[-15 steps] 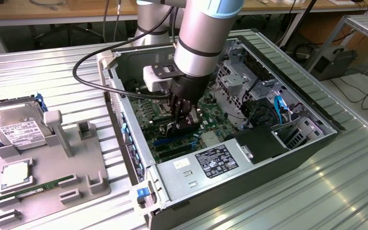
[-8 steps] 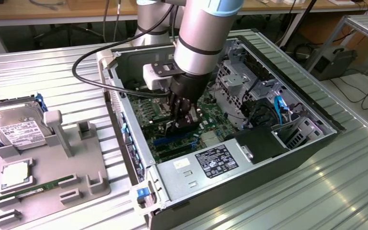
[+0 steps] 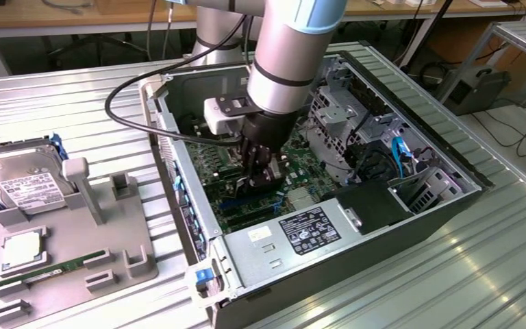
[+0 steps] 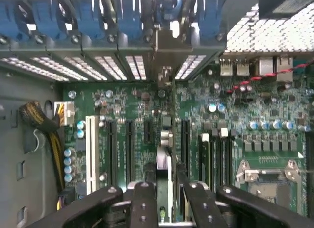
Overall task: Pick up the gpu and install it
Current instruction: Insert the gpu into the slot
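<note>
Gripping the gpu (image 4: 164, 139) edge-on, gripper (image 4: 164, 189) over motherboard (image 4: 245, 115).

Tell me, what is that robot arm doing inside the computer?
The robot's gripper is reaching down into the open computer case, right over the green motherboard. Its fingers are clamped on the gpu, a thin black card held on edge above the slots. Beside the case, a hard drive sits on a grey holder.

Robot arm (image 3: 286, 62) angled steeply down, wrist near vertical; black pincer (image 3: 261, 179) points straight down, fingers (image 4: 143, 203) closed narrowly on thin upright card held edge-on.
</note>
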Robot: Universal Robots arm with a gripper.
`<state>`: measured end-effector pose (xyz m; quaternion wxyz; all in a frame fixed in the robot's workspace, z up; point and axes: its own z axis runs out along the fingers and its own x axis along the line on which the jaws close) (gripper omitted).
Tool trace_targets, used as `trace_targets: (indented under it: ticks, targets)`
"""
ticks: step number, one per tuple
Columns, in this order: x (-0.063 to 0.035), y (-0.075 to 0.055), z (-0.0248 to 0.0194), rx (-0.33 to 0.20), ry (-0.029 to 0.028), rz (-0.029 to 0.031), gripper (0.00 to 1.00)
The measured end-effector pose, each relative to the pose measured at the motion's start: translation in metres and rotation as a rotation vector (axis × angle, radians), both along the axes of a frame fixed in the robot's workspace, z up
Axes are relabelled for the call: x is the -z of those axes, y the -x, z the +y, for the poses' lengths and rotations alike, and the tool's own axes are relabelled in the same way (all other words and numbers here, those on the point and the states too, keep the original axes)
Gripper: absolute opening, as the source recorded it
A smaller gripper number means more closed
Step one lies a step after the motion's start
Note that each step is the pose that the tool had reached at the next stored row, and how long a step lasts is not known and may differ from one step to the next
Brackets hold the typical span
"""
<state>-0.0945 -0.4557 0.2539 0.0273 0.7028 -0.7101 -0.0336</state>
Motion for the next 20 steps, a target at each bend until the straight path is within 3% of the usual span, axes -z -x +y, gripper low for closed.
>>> trace_targets:
  ticks: [8,9,10,12,16,17,20]
  targets:
    - [0.0061,0.0,0.0002,0.0,-0.0018,0.0022,0.27]
    - [0.0043,0.0,0.0001,0.0,-0.0012,0.0025,0.27]
    - [0.0007,0.0,0.0001,0.0,-0.0006,0.0027,0.34]
    - [-0.0166,0.0,0.0,0.0,-0.0005,0.0028,0.34]
    - [-0.0315,0.0,0.0,-0.001,-0.0003,0.0029,0.34]
    - [-0.0327,0.0,0.0003,-0.001,0.0004,0.0029,0.33]
    - [-0.0324,0.002,0.005,-0.002,0.0082,0.0025,0.13]
